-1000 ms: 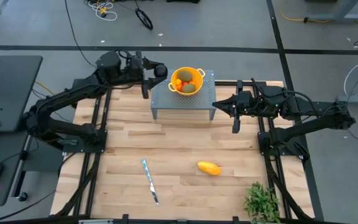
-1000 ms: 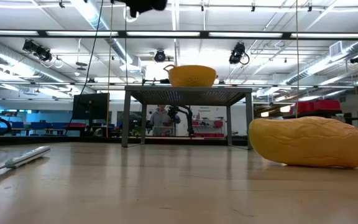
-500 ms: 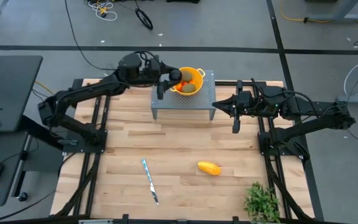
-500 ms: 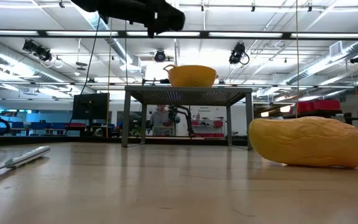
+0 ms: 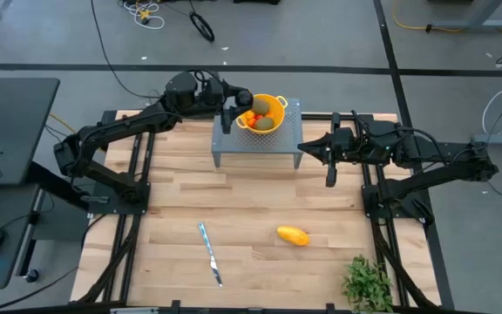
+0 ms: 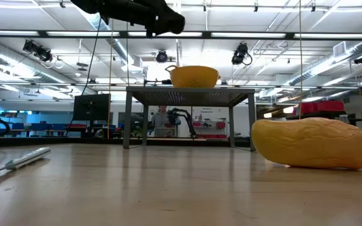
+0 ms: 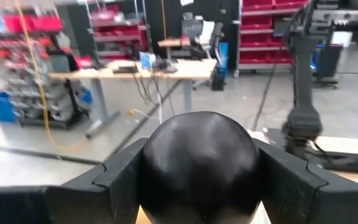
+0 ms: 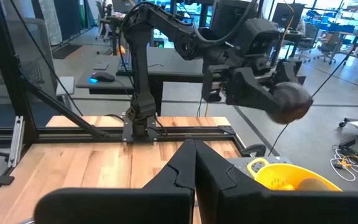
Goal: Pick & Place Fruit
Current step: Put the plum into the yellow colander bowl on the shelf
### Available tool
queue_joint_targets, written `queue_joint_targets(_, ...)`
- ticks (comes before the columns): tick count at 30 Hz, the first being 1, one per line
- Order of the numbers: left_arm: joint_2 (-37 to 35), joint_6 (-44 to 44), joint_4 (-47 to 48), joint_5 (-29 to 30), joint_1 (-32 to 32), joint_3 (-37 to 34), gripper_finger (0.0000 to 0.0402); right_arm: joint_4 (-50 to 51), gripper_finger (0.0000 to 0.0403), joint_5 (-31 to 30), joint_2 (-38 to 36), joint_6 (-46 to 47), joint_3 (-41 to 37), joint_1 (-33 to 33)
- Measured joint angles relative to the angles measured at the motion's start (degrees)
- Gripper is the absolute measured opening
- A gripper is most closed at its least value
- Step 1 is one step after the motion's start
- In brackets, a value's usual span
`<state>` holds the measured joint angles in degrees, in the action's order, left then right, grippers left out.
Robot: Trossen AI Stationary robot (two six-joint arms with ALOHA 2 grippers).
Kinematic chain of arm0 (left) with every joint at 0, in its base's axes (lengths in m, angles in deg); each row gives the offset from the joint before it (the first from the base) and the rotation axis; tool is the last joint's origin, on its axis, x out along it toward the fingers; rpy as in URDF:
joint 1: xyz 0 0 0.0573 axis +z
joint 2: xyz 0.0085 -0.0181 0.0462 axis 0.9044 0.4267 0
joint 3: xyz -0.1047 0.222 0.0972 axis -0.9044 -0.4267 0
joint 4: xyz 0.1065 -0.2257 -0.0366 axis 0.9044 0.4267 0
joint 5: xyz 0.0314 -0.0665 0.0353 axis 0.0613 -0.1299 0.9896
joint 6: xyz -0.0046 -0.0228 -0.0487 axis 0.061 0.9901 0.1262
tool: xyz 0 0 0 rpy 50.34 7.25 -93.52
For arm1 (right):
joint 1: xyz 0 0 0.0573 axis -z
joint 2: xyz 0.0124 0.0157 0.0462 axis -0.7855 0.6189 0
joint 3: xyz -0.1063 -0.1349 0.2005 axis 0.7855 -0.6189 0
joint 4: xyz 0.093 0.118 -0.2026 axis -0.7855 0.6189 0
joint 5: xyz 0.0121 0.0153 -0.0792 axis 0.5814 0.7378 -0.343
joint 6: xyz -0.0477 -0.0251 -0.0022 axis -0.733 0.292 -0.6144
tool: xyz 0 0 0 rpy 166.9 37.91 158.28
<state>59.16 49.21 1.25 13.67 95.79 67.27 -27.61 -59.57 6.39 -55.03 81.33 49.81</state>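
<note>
Just beside the yellow bowl (image 5: 263,112) rim on the metal stand (image 5: 257,145), left hand (image 5: 231,110) has carried in the dark round fruit (image 8: 288,102), clamped between wide-set fingers, so release looks next; right hand (image 5: 330,162) waits shut nearby.

We note a slim silver knife (image 5: 210,253) lying flat on the wooden table (image 5: 251,218), a leafy green plant (image 5: 369,283) at its near right corner, and a grey perforated stand (image 5: 257,139) toward the far edge.
</note>
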Motion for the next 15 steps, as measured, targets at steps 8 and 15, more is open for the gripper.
queue_joint_targets(8, -0.01, 1.88, -5.88, -0.81, 2.03, 2.27, 0.0261, 0.0, 0.0003, 0.0, 0.0, 0.0, 0.0, -0.02)
queue_joint_targets(15, -0.06, 0.19, -3.73, -1.25, 4.02, 5.26, 0.0261, 0.0, 0.0003, 0.0, -0.01, 0.0, 0.0, 0.0)
